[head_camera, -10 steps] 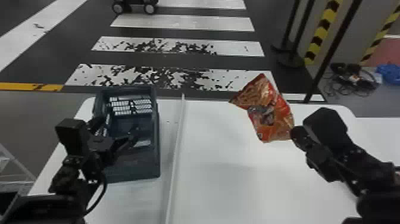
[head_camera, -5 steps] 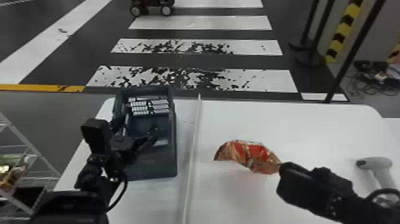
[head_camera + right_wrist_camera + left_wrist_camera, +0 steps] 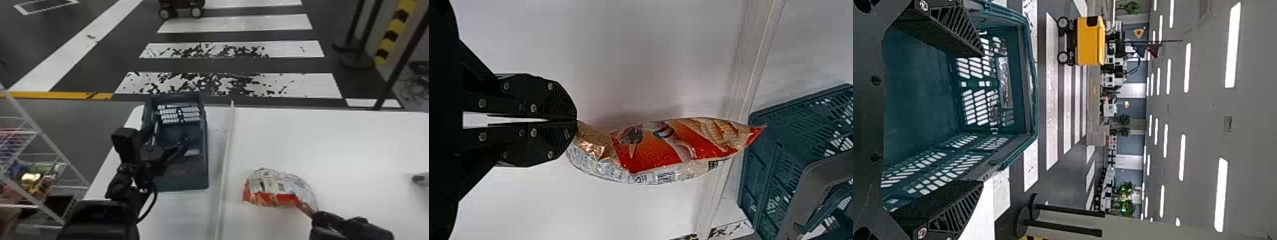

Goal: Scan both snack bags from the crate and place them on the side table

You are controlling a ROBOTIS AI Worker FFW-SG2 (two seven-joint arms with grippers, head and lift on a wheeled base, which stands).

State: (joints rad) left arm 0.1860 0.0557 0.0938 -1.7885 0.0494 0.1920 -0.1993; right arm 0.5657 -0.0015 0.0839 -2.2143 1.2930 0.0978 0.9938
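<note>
In the head view my right gripper (image 3: 316,215) is at the lower right, over the white table (image 3: 344,153), with a snack bag (image 3: 277,188) hanging out to its left. The right wrist view has my right gripper (image 3: 576,121) shut on one end of that red and orange snack bag (image 3: 669,147), its printed back partly showing. My left gripper (image 3: 186,143) is over the dark crate (image 3: 183,175) on the table's left part. In the left wrist view my left gripper (image 3: 980,117) stands open, nothing between its fingers, with the teal crate (image 3: 923,85) beyond.
A raised strip (image 3: 226,166) runs along the table between crate and bag. At the right edge lies the tip of a grey scanner (image 3: 420,178). A wire rack (image 3: 35,172) with packages stands at the left, beside the table.
The right gripper has lowered and come nearer with the bag, which turned from its red front to its pale printed back. The head view has swung left; the left arm seems to hold still.
</note>
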